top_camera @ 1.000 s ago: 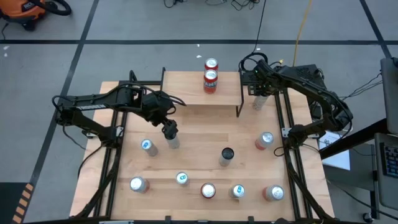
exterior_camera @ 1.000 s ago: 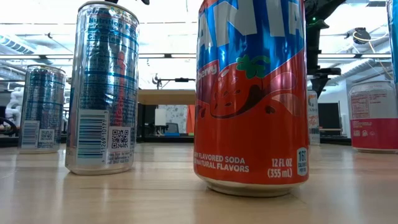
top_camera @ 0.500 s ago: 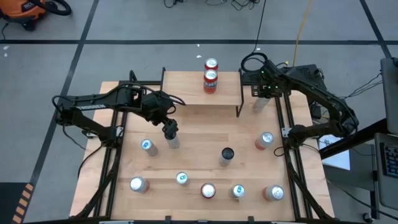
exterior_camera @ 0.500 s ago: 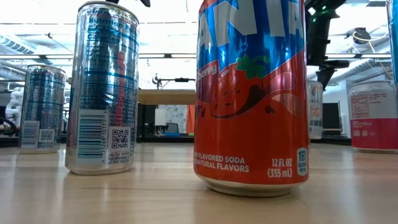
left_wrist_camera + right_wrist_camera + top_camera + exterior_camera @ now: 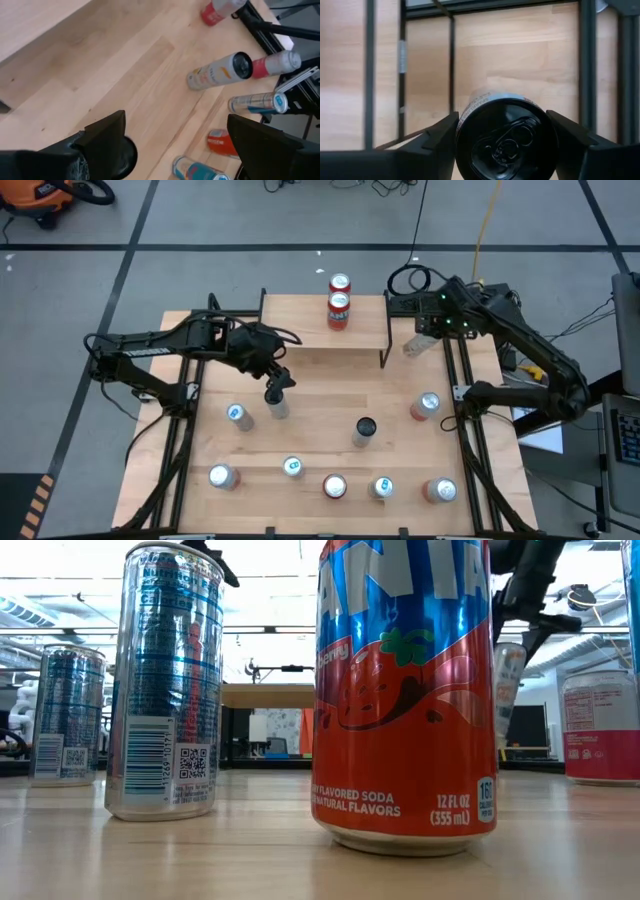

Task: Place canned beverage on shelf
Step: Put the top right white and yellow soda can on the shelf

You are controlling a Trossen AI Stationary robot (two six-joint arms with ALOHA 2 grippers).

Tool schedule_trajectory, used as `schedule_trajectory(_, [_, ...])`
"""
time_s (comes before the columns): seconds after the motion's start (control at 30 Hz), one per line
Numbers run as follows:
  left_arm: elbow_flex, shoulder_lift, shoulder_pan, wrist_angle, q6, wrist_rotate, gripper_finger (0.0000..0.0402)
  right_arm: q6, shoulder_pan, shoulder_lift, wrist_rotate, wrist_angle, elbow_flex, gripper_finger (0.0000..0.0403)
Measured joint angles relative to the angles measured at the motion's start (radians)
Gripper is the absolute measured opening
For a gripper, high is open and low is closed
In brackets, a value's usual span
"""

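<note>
The shelf (image 5: 300, 325) stands at the table's far middle, with two red cans (image 5: 339, 310) upright on its top board. Just right of the shelf, my right gripper (image 5: 425, 335) is shut on a slim pale can (image 5: 412, 347) with a black top (image 5: 505, 145). The low view shows that can (image 5: 507, 690) in the air and tilted. My left gripper (image 5: 280, 385) hangs open above the table's left middle, over a standing silver can (image 5: 278, 410). In the left wrist view nothing lies between its fingers (image 5: 107, 142). My right gripper pinches the can's upper wall (image 5: 470, 112), just below the black top, between its two fingers (image 5: 437, 137), one on each side. The fingers slant down from above. The can is lifted clear of the table and tilted, its lower end (image 5: 408, 352) toward the shelf.
Several more cans stand on the table, among them a black-topped one (image 5: 364, 430), a red one (image 5: 426, 405) and a row along the near edge (image 5: 334, 486). The shelf's black right leg (image 5: 385, 330) stands close to the held can. Black frame rails (image 5: 465, 430) run along both table sides.
My right gripper has risen and drawn back toward the table's right edge. It has taken the slim can up off the table and tipped it from upright to tilted. My left gripper has tipped up slightly in place.
</note>
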Motion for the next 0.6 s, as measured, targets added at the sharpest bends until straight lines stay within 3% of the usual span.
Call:
schedule_trajectory(0.23, [0.000, 0.000, 0.000, 0.034, 0.012, -0.001, 0.0349, 0.034, 0.024, -0.047, -0.123, -0.008, 0.000, 0.0217])
schedule_trajectory(0.6, [0.000, 0.000, 0.000, 0.123, 0.089, -0.009, 0.0349, 0.111, 0.120, -0.115, -0.218, -0.028, 0.000, 0.0217])
